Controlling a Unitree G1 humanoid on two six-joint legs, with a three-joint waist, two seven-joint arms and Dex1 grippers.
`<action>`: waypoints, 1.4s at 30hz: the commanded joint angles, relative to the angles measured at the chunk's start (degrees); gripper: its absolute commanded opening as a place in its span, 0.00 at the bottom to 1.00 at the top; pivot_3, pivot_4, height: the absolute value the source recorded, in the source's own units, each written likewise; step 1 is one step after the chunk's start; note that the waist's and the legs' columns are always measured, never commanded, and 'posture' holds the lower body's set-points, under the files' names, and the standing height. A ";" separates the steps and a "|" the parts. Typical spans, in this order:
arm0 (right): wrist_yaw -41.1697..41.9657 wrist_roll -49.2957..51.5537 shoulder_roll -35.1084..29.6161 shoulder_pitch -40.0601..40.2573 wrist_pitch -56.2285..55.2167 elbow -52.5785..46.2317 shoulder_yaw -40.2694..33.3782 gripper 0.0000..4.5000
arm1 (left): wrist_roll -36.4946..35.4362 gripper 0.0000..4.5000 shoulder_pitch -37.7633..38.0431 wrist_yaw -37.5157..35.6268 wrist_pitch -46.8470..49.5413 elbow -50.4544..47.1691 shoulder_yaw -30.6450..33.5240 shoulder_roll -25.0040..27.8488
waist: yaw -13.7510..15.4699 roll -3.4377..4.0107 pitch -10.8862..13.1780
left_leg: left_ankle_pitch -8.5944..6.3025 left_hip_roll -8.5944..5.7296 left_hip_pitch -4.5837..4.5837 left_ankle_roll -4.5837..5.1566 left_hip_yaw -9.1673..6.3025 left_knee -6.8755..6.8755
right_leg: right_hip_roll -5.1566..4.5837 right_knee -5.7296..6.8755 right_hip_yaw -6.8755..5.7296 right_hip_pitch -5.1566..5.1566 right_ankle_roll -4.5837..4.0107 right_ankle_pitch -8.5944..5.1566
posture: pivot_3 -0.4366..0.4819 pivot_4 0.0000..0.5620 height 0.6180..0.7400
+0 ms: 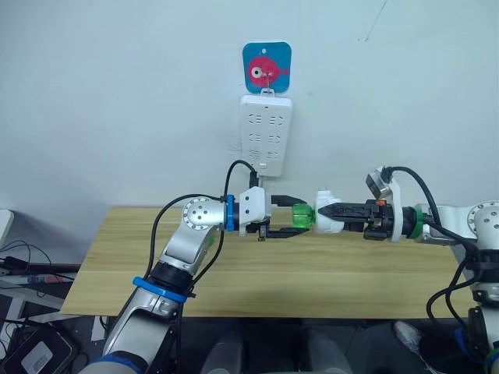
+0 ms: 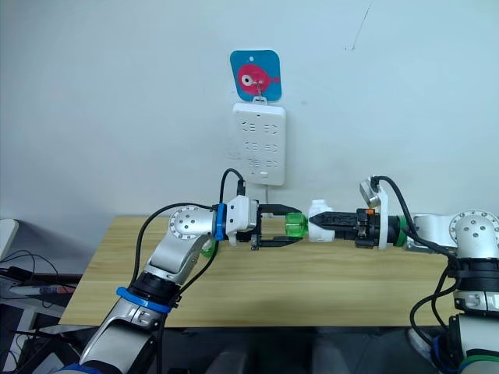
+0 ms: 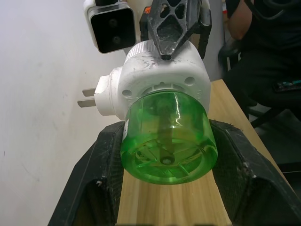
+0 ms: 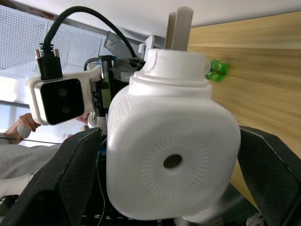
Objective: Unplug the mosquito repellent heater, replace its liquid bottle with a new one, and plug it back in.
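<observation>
Spanning both grips: left hand (image 1: 290,221) on bottle (image 1: 301,217), right hand (image 1: 326,212) on heater (image 1: 326,214).

Both my arms meet over the table.
My left gripper (image 1: 299,221) clamps the green bottle (image 1: 301,217); my right gripper (image 1: 321,210) clamps the white heater (image 1: 326,215).

Silver-grey robot arms had blue bands, black cables, white wrist camera housings and black two-fingered grippers.

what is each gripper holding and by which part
The right gripper holds the heater by its white body. The left gripper has its fingers around the green bottle screwed into the heater.
</observation>
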 commanded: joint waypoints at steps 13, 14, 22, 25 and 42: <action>7.24 -3.92 -0.29 -2.66 1.72 -4.47 -1.48 0.67 | -23.67 0.51 -2.99 -0.18 46.75 -7.39 4.21 3.14 | -0.73 -0.02 0.25 | -0.01 0.00 -0.02 0.02 -0.06 0.00 | 0.00 0.03 -0.03 0.00 0.01 0.00 | 0.52 0.29 1.00; 7.87 -3.86 -0.13 -3.01 2.07 -4.71 -1.56 0.67 | -25.60 0.51 -3.77 -0.91 50.84 -7.76 4.24 4.04 | -0.84 -0.01 0.28 | -0.01 0.01 -0.03 0.02 -0.12 0.01 | 0.02 0.04 -0.07 0.00 0.01 -0.01 | 0.51 0.29 1.00; 11.92 -6.80 -0.84 -3.55 3.17 -6.78 -1.12 0.67 | -37.97 0.58 -13.35 -0.45 82.37 4.78 8.30 3.59 | -1.02 -0.02 0.30 | -0.01 0.00 0.00 0.02 -0.11 0.03 | 0.33 0.03 -0.07 0.01 0.02 -0.01 | 0.50 0.28 1.00; 12.79 -7.54 -1.25 -3.16 3.32 -7.03 -1.58 0.67 | -39.11 0.77 -14.44 -0.33 86.56 7.00 9.29 2.98 | -1.17 -0.06 0.32 | -0.01 -0.02 0.00 0.01 -0.10 0.04 | 0.33 0.01 -0.06 0.01 0.02 -0.01 | 0.48 0.27 1.00; 9.99 -7.67 -1.30 -2.53 3.15 0.09 -10.14 0.67 | -7.18 0.99 3.15 -3.27 10.10 -12.87 5.65 9.20 | -0.19 0.00 0.28 | 0.13 -0.04 -0.04 -0.30 0.11 -0.09 | -0.17 -0.16 0.08 -0.11 -0.04 0.01 | 0.51 0.25 1.00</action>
